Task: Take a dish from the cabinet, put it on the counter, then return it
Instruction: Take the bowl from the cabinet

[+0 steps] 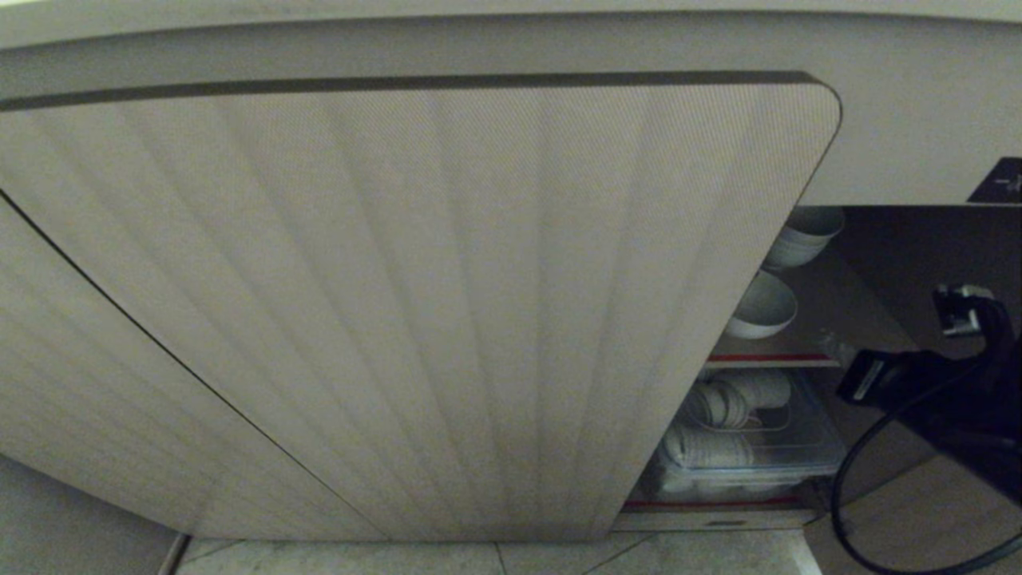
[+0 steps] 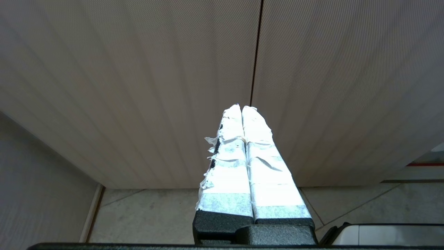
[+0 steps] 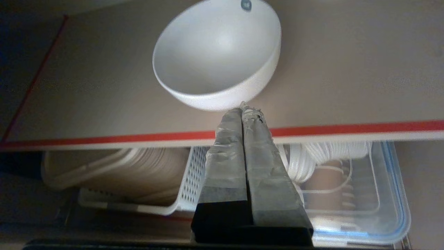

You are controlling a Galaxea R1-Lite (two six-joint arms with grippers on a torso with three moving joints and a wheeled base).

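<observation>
Right gripper pressed shut, empty, just short of the dish on the red-edged shelf inside the cabinet. Risk: closed tips nudging the dish deeper instead of straddling its rim. Little room beside the door edge. Left gripper shut, parked facing the doors.

We hold right gripper pressed closed, arm reaching from the right; left gripper closed too, parked
</observation>
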